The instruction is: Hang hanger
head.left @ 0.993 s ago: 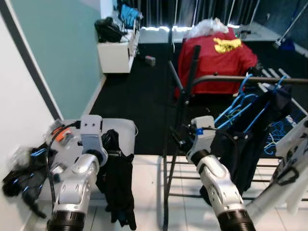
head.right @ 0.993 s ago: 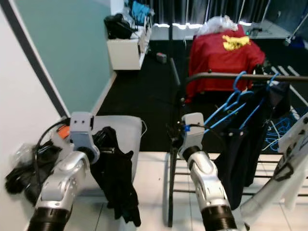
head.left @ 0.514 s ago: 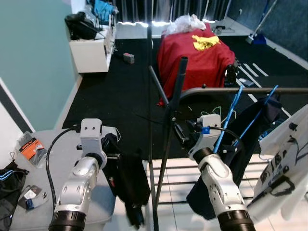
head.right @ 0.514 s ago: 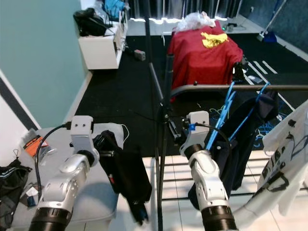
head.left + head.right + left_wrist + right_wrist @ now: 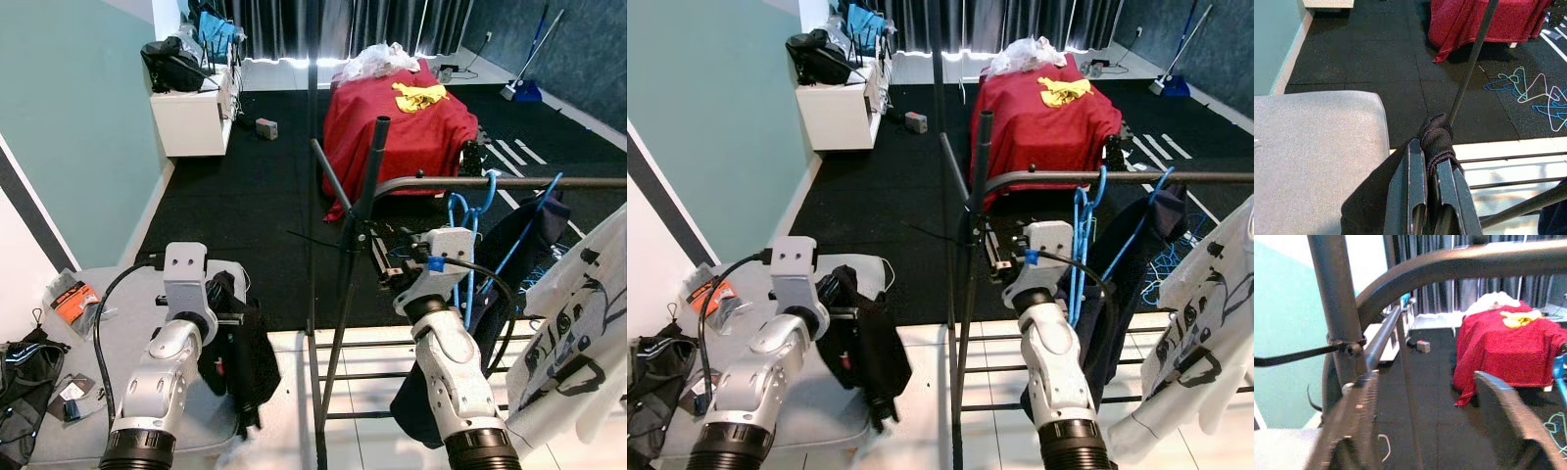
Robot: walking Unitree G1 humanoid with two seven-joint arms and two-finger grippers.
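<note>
Garment first: your left gripper (image 5: pixel 1431 188) is pinched tight on a bunched fold of the black garment (image 5: pixel 238 354), which hangs limp at about 7 o'clock in the head view, over the edge of the grey ottoman (image 5: pixel 129 387). Judge it soft, light and floppy; it will swing and drag as you turn, and a pinch on cloth alone may creep. I cannot make out a hanger inside it, so if one is there, feel for a stiff neck or hook and take hold there rather than on fabric.

Your right gripper (image 5: pixel 1425 406) stands wide apart and holds nothing, raised at about 3 o'clock just beside the upright post (image 5: pixel 364 201) of the black clothes rack (image 5: pixel 490 182). The rail runs off toward 3 o'clock with blue hangers (image 5: pixel 468 235) and dark clothes (image 5: pixel 519 264) already on it, and a white printed shirt (image 5: pixel 573 343) at 4 o'clock.

The garment looks matte black, creased, folded over itself, with a narrow tail at the bottom. A red-draped piece of furniture (image 5: pixel 397 127) sits at 12 o'clock, well apart.
</note>
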